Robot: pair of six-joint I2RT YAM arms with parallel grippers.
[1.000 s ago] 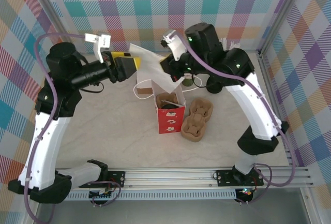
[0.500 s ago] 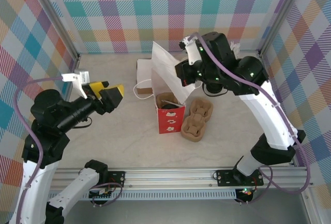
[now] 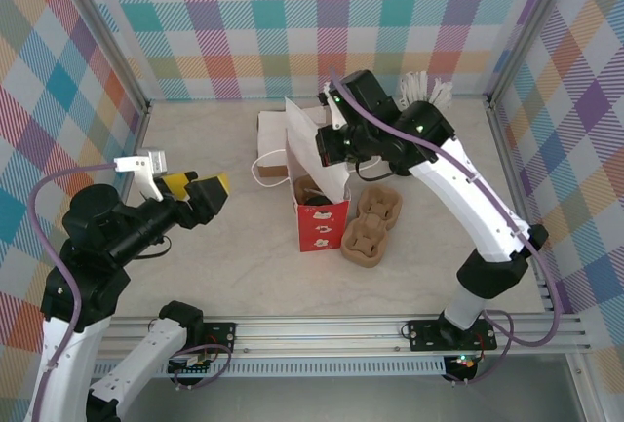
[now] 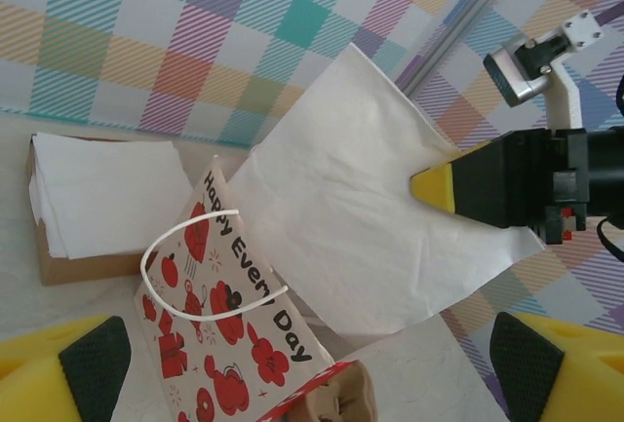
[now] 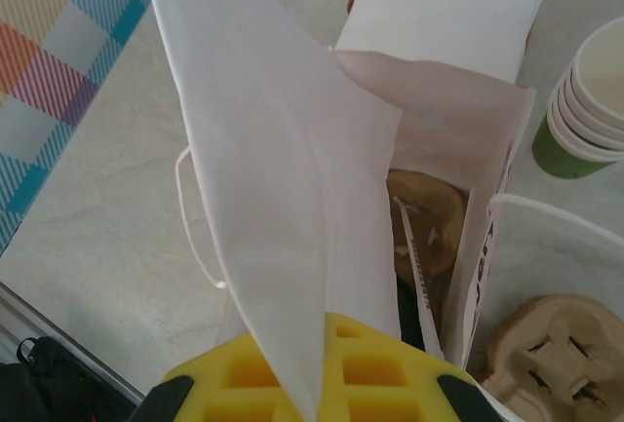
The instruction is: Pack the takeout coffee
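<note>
Yellow-fingered, the left gripper [image 3: 208, 188] hangs above the left part of the pale table [image 3: 214, 256], its fingers spread wide with nothing between them. Right of it a brown box of white napkins [image 4: 83, 266] lies flat near the back wall. A large white paper sheet [image 5: 263, 149] stands tilted just over the gaping mouth of the red printed bag [image 3: 322, 225] (white cord handles, upright mid-table). The right gripper [image 5: 310, 378] pinches one end of that sheet between its fingers. Inside the bag a brown cardboard insert [image 5: 429, 212] sits beside a dark shape [image 5: 430, 317]; whether this is the takeout coffee's black lid I cannot tell. One pulp cup carrier lies just beside the bag's right side. Behind it are a stack of green cups [image 5: 580, 100] and a bunch of white sticks [image 3: 424, 86].
</note>
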